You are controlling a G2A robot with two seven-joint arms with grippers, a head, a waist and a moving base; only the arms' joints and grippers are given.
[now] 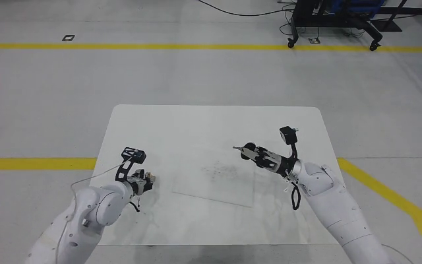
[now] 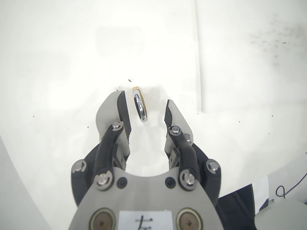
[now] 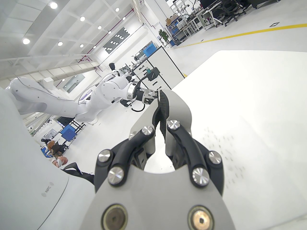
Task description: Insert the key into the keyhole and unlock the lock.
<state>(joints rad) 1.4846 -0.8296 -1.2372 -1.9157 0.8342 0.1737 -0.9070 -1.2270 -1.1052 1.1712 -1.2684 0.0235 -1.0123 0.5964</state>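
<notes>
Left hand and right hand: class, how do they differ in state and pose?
The left hand is open, fingers either side of the padlock; the right hand is shut, a silvery tip, likely the key, sticking out. The left hand points down at the table; the right hand lies nearly level above it. Both share black-padded fingers.

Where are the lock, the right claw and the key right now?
lock (image 2: 139,106): left wrist view, on its chrome shackle.
right claw (image 3: 160,93): right wrist view, midway between its shut fingertips.
key (image 1: 235,148): top view, on the thin end sticking out past the right claw.
</notes>
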